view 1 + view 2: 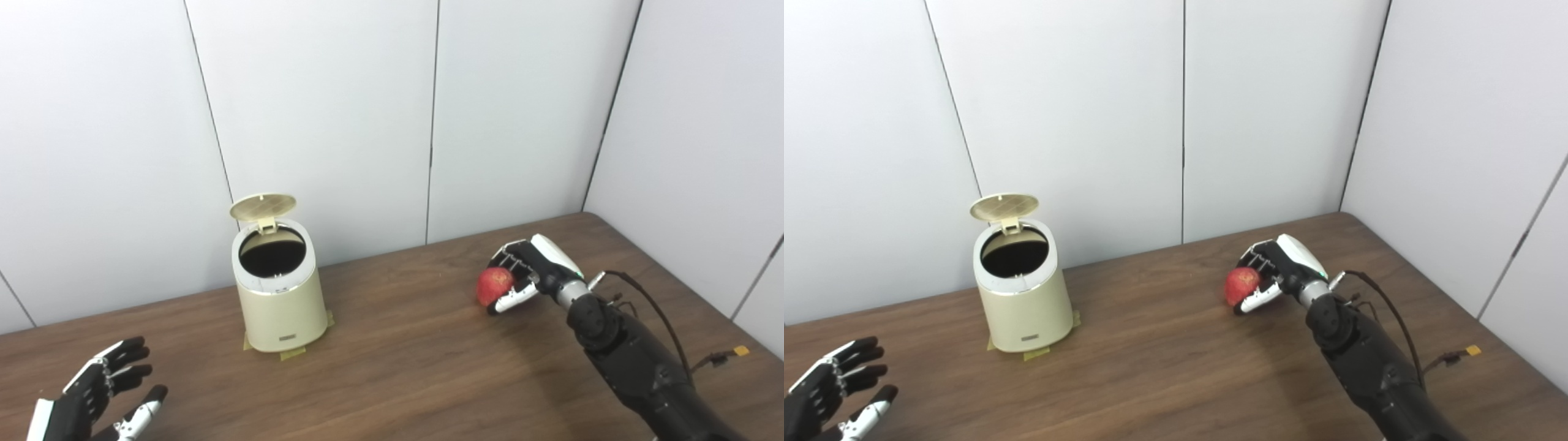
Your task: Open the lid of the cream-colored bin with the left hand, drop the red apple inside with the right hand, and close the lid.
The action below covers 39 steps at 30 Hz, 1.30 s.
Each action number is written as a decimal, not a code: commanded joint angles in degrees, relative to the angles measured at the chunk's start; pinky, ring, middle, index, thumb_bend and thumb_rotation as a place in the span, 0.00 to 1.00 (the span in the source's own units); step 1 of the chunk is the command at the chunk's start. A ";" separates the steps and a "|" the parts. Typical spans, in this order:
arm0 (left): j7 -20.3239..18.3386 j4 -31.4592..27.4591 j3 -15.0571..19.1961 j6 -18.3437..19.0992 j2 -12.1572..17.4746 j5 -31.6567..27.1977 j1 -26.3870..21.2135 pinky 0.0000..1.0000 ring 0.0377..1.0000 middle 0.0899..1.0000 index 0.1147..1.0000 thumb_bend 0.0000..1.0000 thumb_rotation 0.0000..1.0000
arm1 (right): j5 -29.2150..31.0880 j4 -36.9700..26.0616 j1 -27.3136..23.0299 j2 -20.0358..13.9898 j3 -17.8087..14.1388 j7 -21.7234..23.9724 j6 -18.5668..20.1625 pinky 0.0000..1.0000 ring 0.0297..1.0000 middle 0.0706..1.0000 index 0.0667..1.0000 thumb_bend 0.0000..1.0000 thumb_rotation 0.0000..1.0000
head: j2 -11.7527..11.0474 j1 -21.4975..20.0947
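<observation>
The cream-colored bin [280, 300] stands at the left middle of the table with its round lid [263, 207] raised upright at the back and its dark inside showing. My left hand [101, 392] is open and empty near the table's front left corner, well short of the bin. My right hand [530, 269] is at the right, its fingers and thumb wrapped around the red apple [493, 285], which rests on or just above the table. The same scene shows in the right eye view, with the apple [1241, 285] and the bin [1023, 306].
The brown wooden table [398, 367] meets white wall panels at the back and right. Yellow tape tabs [293, 353] stick out under the bin. A black cable with a yellow tag [740, 351] lies by my right forearm.
</observation>
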 commanded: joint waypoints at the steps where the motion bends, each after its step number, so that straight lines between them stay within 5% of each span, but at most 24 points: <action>1: 0.05 -1.51 0.21 -2.09 1.18 -0.27 -1.40 0.73 0.70 0.75 0.75 0.49 0.00 | -0.84 -1.80 -0.90 -0.78 -0.11 -0.56 -0.44 0.47 0.43 0.44 0.47 0.52 0.00 | 0.07 0.00; 9: -0.10 -0.80 0.19 -2.72 1.30 -0.55 -1.59 0.74 0.70 0.75 0.75 0.49 0.00 | -1.39 -0.34 -0.49 0.10 -0.39 -4.32 -3.68 0.43 0.42 0.44 0.47 0.52 0.00 | 0.03 0.09; 15: -0.33 0.18 0.15 -4.33 1.42 -0.96 -1.66 0.70 0.69 0.75 0.74 0.49 0.00 | 0.19 -0.21 -1.08 2.29 -3.83 -9.62 -6.11 0.41 0.41 0.44 0.47 0.52 0.00 | -0.07 0.28; 26: 0.39 1.53 -0.30 -5.75 1.37 0.02 -1.90 0.70 0.68 0.73 0.74 0.48 0.00 | 1.56 -13.74 -3.69 7.42 -7.31 -10.71 -2.78 0.34 0.39 0.42 0.50 0.52 0.00 | -1.23 1.46; 33: 1.36 2.42 -1.22 -5.58 -0.02 1.78 -1.54 0.72 0.68 0.72 0.73 0.50 0.00 | 1.16 -21.61 -4.31 11.85 -4.96 -8.30 -2.37 0.38 0.41 0.43 0.48 0.52 0.00 | -3.43 8.19; 39: 2.09 3.71 -1.72 -6.65 -1.94 2.06 -1.08 0.59 0.67 0.73 0.73 0.54 0.00 | -0.05 -23.17 -6.31 14.92 -4.14 -7.59 0.40 0.35 0.39 0.43 0.49 0.52 0.00 | -4.32 15.10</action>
